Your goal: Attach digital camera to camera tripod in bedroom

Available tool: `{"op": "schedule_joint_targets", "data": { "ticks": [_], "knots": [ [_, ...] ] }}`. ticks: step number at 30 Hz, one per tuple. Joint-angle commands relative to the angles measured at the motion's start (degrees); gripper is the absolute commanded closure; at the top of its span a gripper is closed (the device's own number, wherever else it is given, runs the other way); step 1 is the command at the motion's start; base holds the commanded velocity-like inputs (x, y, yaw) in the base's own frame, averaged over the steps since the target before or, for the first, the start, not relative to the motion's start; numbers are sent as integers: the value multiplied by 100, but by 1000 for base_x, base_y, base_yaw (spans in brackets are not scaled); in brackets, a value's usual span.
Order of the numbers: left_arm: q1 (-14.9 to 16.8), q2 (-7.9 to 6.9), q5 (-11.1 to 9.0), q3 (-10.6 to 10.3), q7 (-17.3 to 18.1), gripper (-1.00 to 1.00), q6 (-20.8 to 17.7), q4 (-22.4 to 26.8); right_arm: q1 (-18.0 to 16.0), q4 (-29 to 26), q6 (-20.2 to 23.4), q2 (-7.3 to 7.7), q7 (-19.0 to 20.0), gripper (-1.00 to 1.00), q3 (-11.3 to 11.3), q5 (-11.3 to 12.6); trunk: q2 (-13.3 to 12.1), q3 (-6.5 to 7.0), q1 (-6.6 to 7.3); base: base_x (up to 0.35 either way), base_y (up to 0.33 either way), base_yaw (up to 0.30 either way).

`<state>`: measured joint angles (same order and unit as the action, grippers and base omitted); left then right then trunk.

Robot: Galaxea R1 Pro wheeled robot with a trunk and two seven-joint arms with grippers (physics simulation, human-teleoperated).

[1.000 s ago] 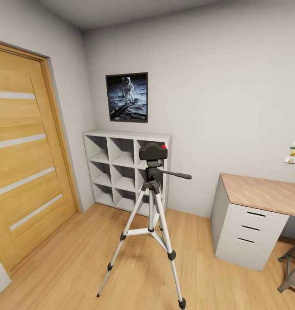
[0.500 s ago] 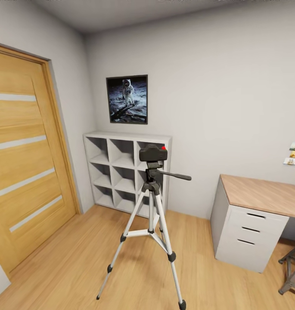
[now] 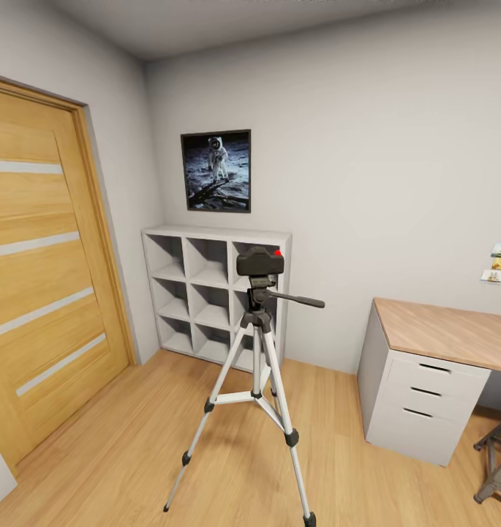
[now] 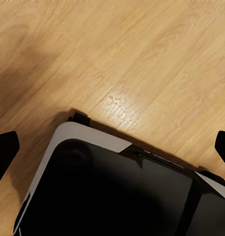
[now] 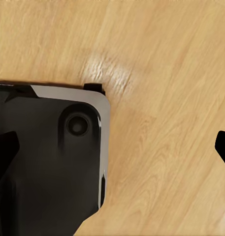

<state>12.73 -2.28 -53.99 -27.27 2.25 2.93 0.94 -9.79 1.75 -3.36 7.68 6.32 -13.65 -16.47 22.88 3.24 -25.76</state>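
Basically done, by the look of it: both grippers hang over bare wood floor (image 4: 142,54) beside the robot's dark base, left gripper (image 4: 112,147) and right gripper (image 5: 112,147) spread wide, holding nothing. Mid-room, the camera tripod (image 3: 254,380) stands on 3 thin silver legs, likely light and tippy, so steady it at the dark head. On top sits the digital camera (image 3: 260,261): small, rigid, matte black, best gripped across its flat sides. Behind: white cube shelf (image 3: 199,289), astronaut poster (image 3: 216,170)

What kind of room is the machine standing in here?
Probably a bedroom or small study in a home: a wooden door, a white cube shelf under an astronaut poster, and a desk. A tripod carrying a camera stands mid-floor.
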Motion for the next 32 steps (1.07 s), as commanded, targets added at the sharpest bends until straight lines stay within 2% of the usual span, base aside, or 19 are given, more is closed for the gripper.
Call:
{"op": "schedule_joint_targets", "data": {
  "ticks": [1,32],
  "knots": [
    [2,0,-60,-49,23,-100,15,-7,-6,19,-33,2,10,-100,-49,-49,4,2,-2,0,0,0],
    [2,0,-59,-50,25,-100,15,-6,-6,10,2,-36,41,-100,-6,-136,4,39,-2,0,0,0]
  ]
}}
